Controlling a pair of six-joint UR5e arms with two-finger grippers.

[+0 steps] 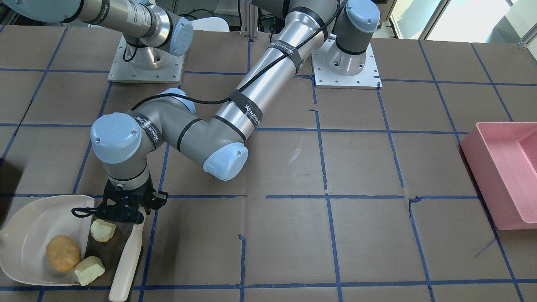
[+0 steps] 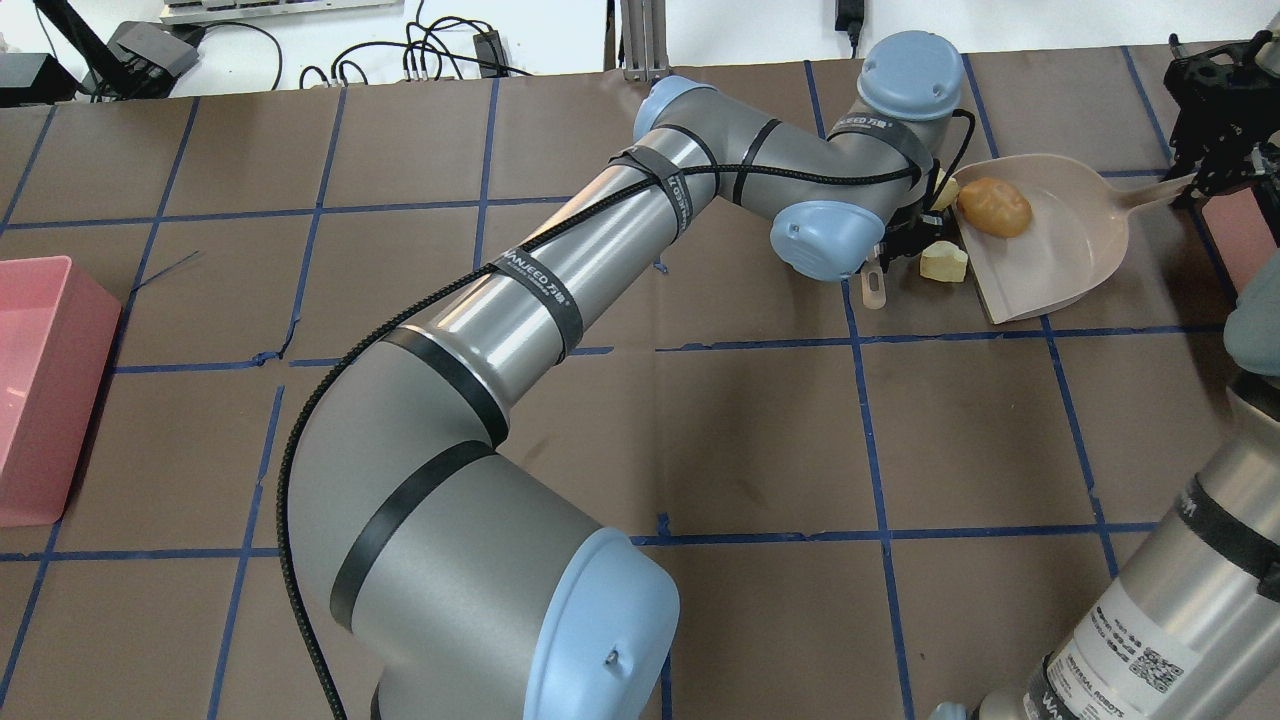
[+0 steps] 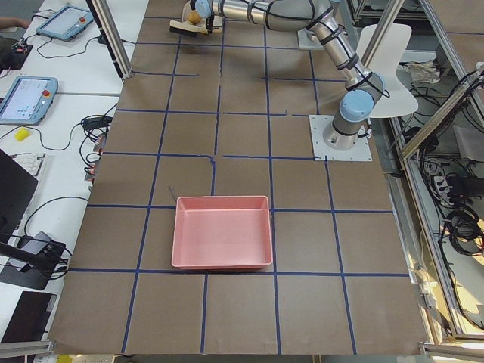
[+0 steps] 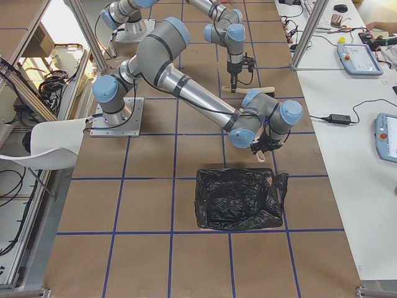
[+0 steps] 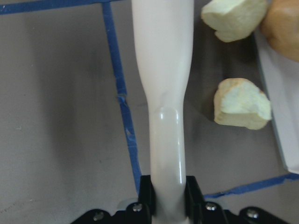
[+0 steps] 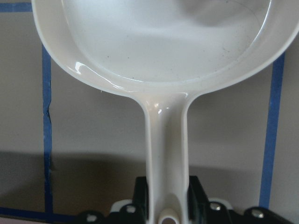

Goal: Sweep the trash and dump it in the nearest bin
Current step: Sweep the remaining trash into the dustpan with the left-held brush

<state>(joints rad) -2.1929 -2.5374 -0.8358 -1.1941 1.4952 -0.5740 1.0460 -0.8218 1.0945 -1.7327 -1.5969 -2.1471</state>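
The lump (image 1: 63,253) lies in the dustpan (image 1: 29,226), both chunks (image 1: 102,230) between it and the sweeper (image 1: 128,260).

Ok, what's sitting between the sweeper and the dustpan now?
Two yellow-green chunks, lying at the lip of the dustpan, beside the sweeper. The front-facing and left wrist views show it; the brown lump is already in the pan.

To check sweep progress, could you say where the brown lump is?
Front-facing view, bottom left: the brown lump lies in the dustpan, near two yellow-green chunks.
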